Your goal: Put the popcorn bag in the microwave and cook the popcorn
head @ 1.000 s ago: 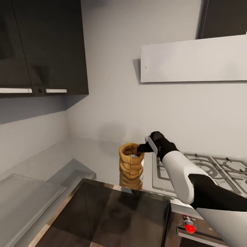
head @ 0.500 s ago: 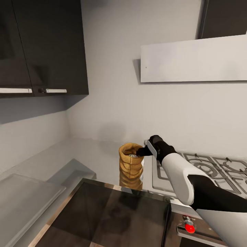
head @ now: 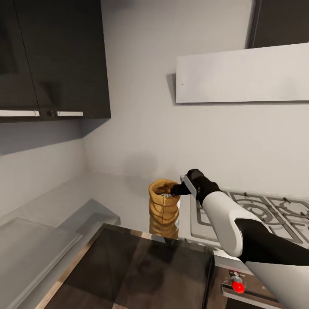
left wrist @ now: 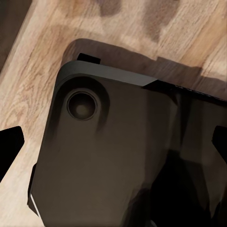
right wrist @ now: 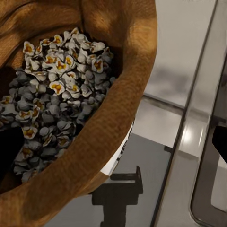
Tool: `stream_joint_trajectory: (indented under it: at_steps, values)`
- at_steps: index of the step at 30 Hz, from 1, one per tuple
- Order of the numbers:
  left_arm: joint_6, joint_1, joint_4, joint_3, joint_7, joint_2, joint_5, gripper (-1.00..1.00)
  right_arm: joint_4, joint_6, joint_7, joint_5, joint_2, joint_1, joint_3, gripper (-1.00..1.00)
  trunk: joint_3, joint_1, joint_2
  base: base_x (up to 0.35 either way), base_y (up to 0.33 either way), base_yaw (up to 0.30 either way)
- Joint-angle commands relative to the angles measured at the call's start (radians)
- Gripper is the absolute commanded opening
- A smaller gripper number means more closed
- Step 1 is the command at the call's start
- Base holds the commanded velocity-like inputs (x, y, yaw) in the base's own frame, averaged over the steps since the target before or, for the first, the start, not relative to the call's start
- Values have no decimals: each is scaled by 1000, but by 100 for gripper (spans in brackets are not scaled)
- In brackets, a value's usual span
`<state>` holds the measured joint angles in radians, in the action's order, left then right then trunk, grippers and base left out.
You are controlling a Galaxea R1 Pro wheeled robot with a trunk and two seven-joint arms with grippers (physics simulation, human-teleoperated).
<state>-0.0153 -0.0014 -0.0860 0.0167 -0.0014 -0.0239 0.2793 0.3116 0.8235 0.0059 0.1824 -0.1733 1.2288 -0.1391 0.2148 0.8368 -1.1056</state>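
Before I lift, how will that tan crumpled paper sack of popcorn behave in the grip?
The tan crumpled paper sack looks soft: its wrinkled sides would probably buckle under a squeeze. It stands upright and open-topped on the glossy grey countertop, so tilting may spill the pale popcorn bits. Likely light for its size.

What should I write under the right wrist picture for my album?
Popcorn heaped inside the brown popcorn bag on the shiny countertop.

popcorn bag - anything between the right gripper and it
Nothing visible does. The right gripper is already at the rolled rim of the popcorn bag, one finger reaching inside above the popcorn. Whether it has closed on the rim is unclear.
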Motion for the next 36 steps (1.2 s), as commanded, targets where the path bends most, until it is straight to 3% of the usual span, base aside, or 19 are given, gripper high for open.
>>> stream_joint_trajectory:
  at_steps: [1, 5, 9, 12, 17, 32, 36]
  values:
    - [-2, 0, -1, 1, 0, 0, 4, 100, 1, 1, 1, 8, -1, 0, -8, 100, 1, 0, -1, 2, 0, 0]
    - [-2, 0, -1, 2, 0, 0, 4, 100, -2, -6, 2, -1, -1, 0, -9, 100, 1, 0, -1, 0, 0, 0]
    - [-1, 0, -1, 2, 1, -1, 4, 100, 0, -5, -2, -108, -1, 1, -7, 100, 1, 0, -1, 0, 0, 0]
    - [-1, 0, -1, 2, 1, -1, 4, 100, 1, -3, -18, -142, -1, 0, -3, 100, 1, 0, -1, 0, 0, 0]
    - [-1, 0, -1, 2, 1, -1, 4, 100, 3, -1, -167, -162, -1, 0, -5, 100, 1, 0, -1, 0, 0, 4]
    - [-1, 0, -1, 2, 1, -1, 5, 100, 3, -6, -197, -163, -1, 0, -7, 100, 1, 0, -1, 0, 0, 40]
    - [-1, 0, -1, 2, 1, -1, 4, 100, 6, -9, -247, -163, -1, 0, -5, 100, 1, 0, -1, 0, 0, 0]
